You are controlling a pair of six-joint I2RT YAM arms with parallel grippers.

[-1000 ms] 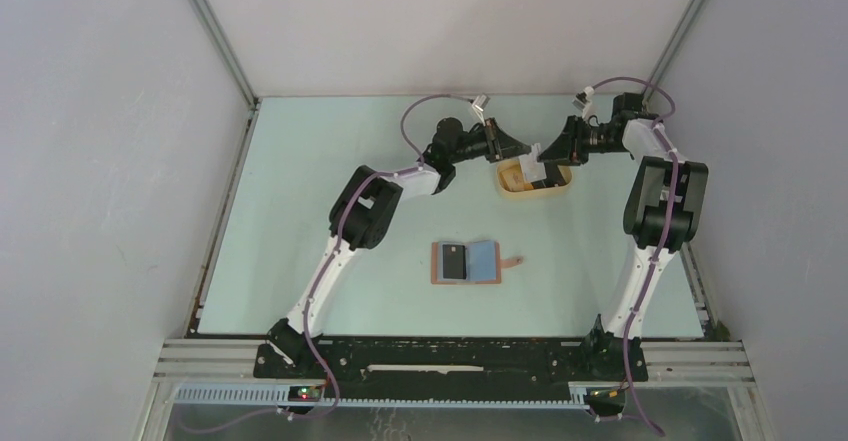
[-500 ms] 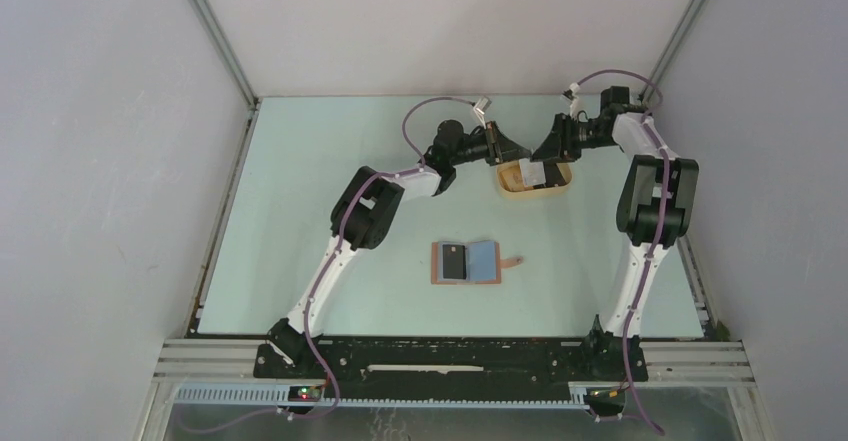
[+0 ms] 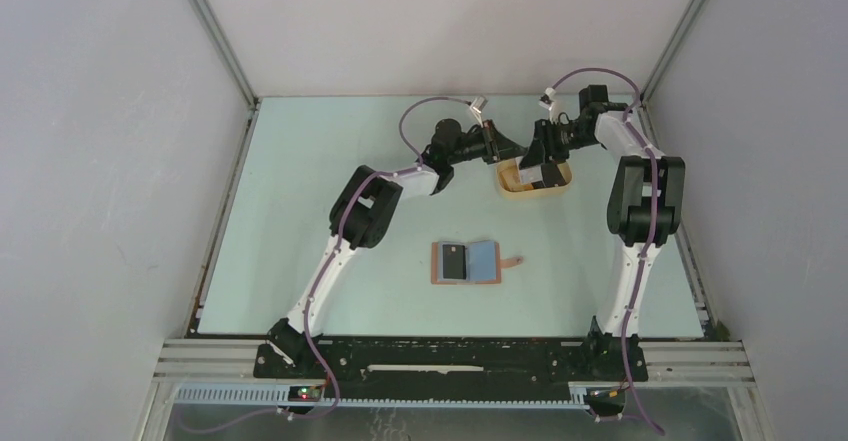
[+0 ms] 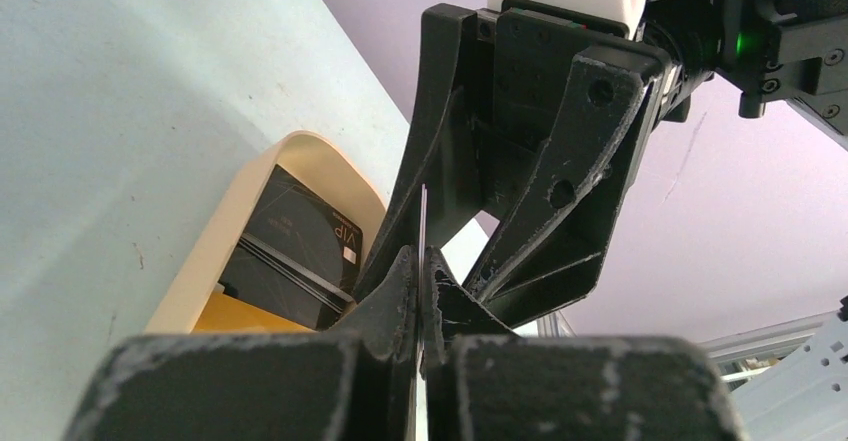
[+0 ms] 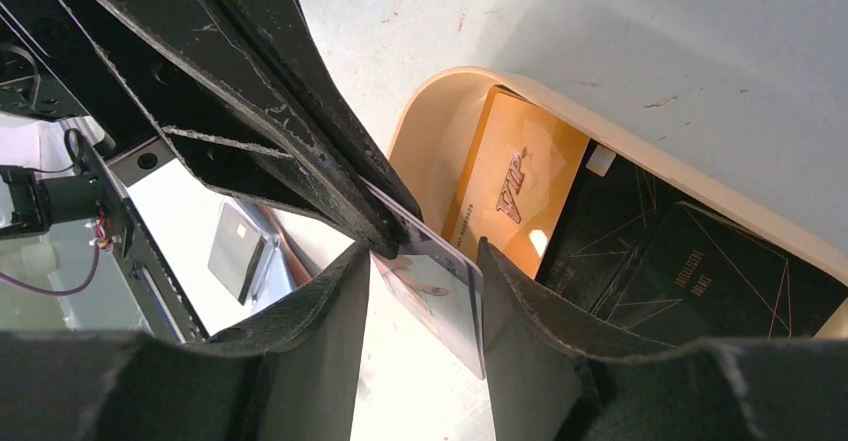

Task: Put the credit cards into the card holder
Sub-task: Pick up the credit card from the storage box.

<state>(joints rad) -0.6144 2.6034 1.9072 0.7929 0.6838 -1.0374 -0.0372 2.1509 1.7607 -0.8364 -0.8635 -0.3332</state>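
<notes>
My left gripper is shut on a thin credit card, seen edge-on between its fingers above the tan tray. In the right wrist view the card's glossy, pale face hangs between my right gripper's spread fingers. The left fingers pinch its top edge. Dark cards and a gold card lie in the tray. The brown card holder lies open at mid-table with a dark card in its left side.
The tray's rim lies just under both grippers at the back of the table. The enclosure walls stand close behind and to the right of the right arm. The card holder's strap sticks out to the right.
The right wrist has swung left and back, closing in on the left gripper over the tray. The left arm has barely moved. The card holder has not moved.
</notes>
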